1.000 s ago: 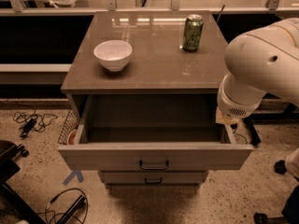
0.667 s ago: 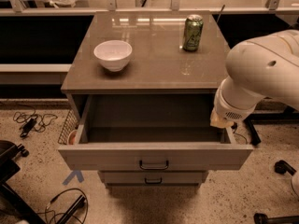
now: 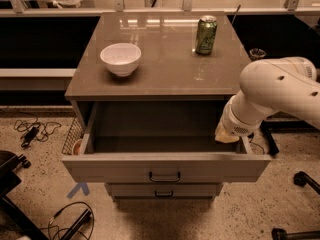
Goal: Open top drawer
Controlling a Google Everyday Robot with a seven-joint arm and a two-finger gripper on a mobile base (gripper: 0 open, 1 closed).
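The top drawer of the grey-brown cabinet stands pulled far out, its deep box showing nothing inside. Its flat front carries a small dark bar handle at the centre. A narrower drawer front with its own handle sits shut below it. My white arm reaches in from the right. Its wrist end, where the gripper is, hangs over the drawer's right front corner, just inside the right side wall. The arm hides the fingers.
On the cabinet top stand a white bowl at the left and a green can at the back right. Cables lie on the floor at the left. Chair bases stand at the right.
My arm has swung a little to the left and down, and its wrist end now sits closer in over the drawer's right front corner. The drawer has not moved.
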